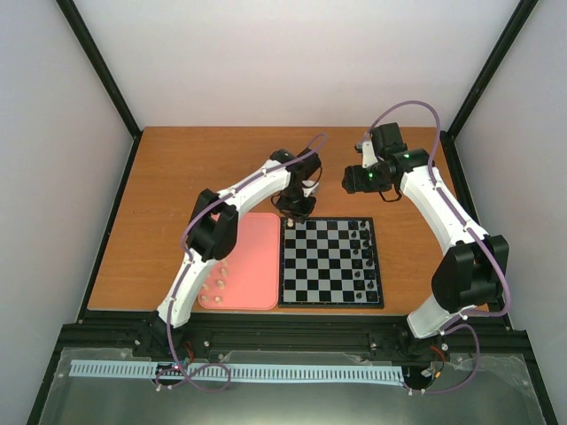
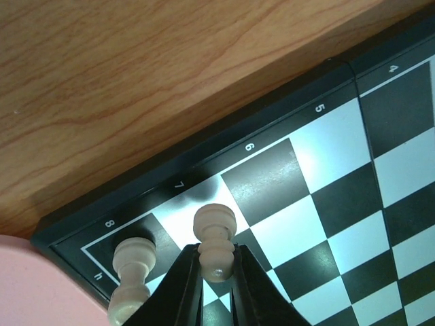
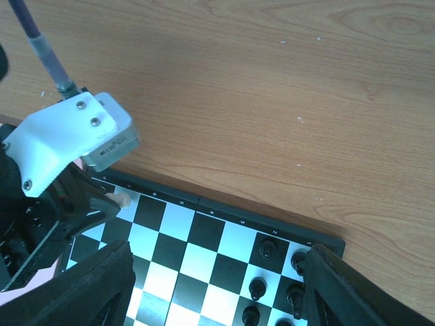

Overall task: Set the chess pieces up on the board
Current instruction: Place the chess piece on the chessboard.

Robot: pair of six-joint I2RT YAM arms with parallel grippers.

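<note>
The board lies at mid table. My left gripper hovers at its far left corner, shut on a cream-white chess piece held just above the squares near the 7 mark. Another cream piece stands on the corner square beside it, also seen from above. Several more cream pieces lie on the pink tray. My right gripper is open and empty, raised beyond the board's far edge; in its wrist view the fingers frame the board.
The salmon-pink tray lies against the board's left side. Black pieces stand in two columns on the board's right side, also in the right wrist view. Bare wooden table stretches behind.
</note>
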